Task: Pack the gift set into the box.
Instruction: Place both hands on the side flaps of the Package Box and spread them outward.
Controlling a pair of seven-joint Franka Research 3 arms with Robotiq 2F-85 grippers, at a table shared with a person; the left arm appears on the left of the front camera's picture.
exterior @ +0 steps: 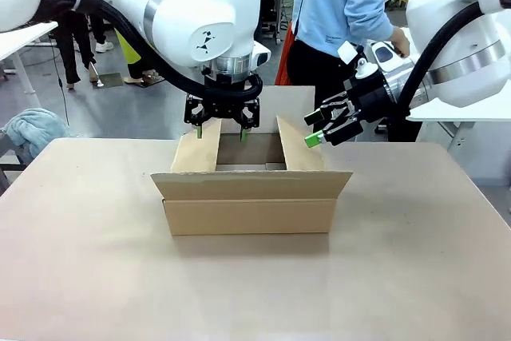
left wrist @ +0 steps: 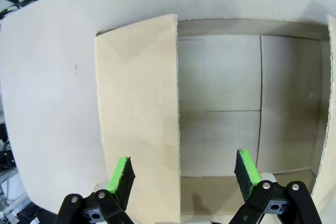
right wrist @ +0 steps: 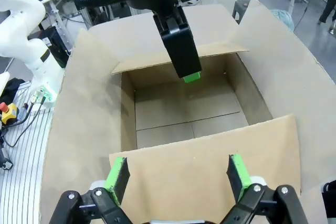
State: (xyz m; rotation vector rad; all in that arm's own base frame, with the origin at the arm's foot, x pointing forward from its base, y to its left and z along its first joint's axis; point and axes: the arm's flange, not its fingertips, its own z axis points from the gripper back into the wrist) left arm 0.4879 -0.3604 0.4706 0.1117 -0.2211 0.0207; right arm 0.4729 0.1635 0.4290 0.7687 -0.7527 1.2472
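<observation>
1. Currently box [exterior: 249, 197] sits mid-table [exterior: 96, 261], flaps open, inside bare: no gift set in it yet
2. Left gripper [exterior: 221, 132] spread, straddling left flap [exterior: 196, 153]; right gripper [exterior: 318, 132] spread above right flap [exterior: 299, 149]
3. Judgement: press both flaps outward evenly, keeping the opening clear

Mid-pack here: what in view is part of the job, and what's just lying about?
Job: box, flaps open; left gripper, open above one flap; right gripper, open.
Lying about: crumpled blue cloth beyond the table's left edge.
</observation>
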